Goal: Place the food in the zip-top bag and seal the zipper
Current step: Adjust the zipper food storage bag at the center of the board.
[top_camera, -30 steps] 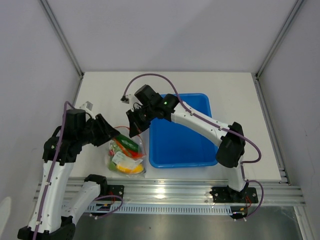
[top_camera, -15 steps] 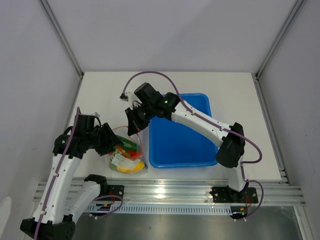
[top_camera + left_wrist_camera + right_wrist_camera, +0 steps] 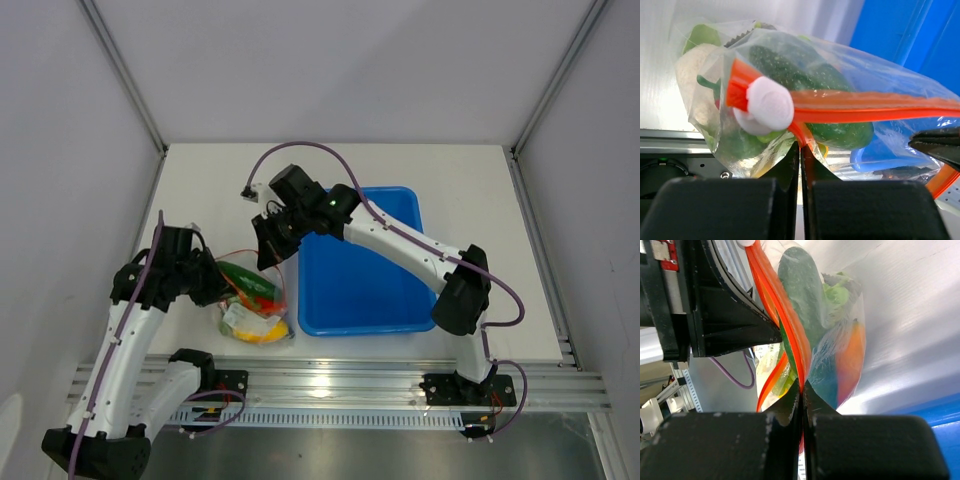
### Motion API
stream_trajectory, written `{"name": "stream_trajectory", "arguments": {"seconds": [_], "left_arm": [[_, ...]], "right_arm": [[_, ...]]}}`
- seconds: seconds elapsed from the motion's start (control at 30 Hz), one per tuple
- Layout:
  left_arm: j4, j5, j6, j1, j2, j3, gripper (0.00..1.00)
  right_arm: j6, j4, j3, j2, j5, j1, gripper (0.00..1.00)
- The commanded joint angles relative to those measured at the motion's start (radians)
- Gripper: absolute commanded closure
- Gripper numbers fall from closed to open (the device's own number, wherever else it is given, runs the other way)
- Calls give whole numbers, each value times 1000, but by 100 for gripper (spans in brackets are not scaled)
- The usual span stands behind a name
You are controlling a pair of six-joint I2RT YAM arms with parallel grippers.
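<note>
The zip-top bag (image 3: 252,305) lies on the tabletop (image 3: 210,180) just left of the blue tub (image 3: 360,325). It is stuffed with toy food, and a long green vegetable (image 3: 810,75) is uppermost. The bag is light, floppy and slick, so a grip on bare film would likely slip. The stiffer zipper (image 3: 865,106) is the place to hold. The left pincer (image 3: 800,150) is closed on that strip just beneath the white slider (image 3: 771,102), and the right pincer (image 3: 802,387) is closed on it farther along. Whether the track is fully mated is hard to tell from these views.
</note>
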Motion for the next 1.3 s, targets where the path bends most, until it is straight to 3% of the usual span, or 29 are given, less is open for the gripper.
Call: {"name": "stream_trajectory", "arguments": {"seconds": [0.0, 0.23, 0.3, 0.33, 0.43, 0.57, 0.83, 1.13, 1.27], "left_arm": [[29, -11, 33, 3, -6, 64, 99], [52, 164, -9, 3, -40, 99, 96], [22, 222, -35, 3, -33, 85, 75], [13, 239, -64, 3, -33, 77, 56], [14, 302, -127, -14, -49, 42, 39], [32, 346, -195, -81, -52, 2, 32], [91, 348, -299, -190, -12, -54, 33], [149, 268, -416, -198, -9, -87, 37], [203, 221, -471, -198, -84, -82, 37]], "right_arm": [[-16, 4, 45, -40, 1, 2, 100], [-17, 4, 51, -36, 7, -2, 100], [-13, 6, 53, -35, 14, -2, 100], [-10, 4, 59, -36, 31, -3, 100], [6, 7, 62, -36, 117, -6, 100], [60, 70, 62, -33, 229, -11, 100], [85, 56, 125, -9, 264, -3, 100], [40, 36, 108, -39, 314, 25, 100], [37, 47, 85, -55, 318, 26, 100]]}}
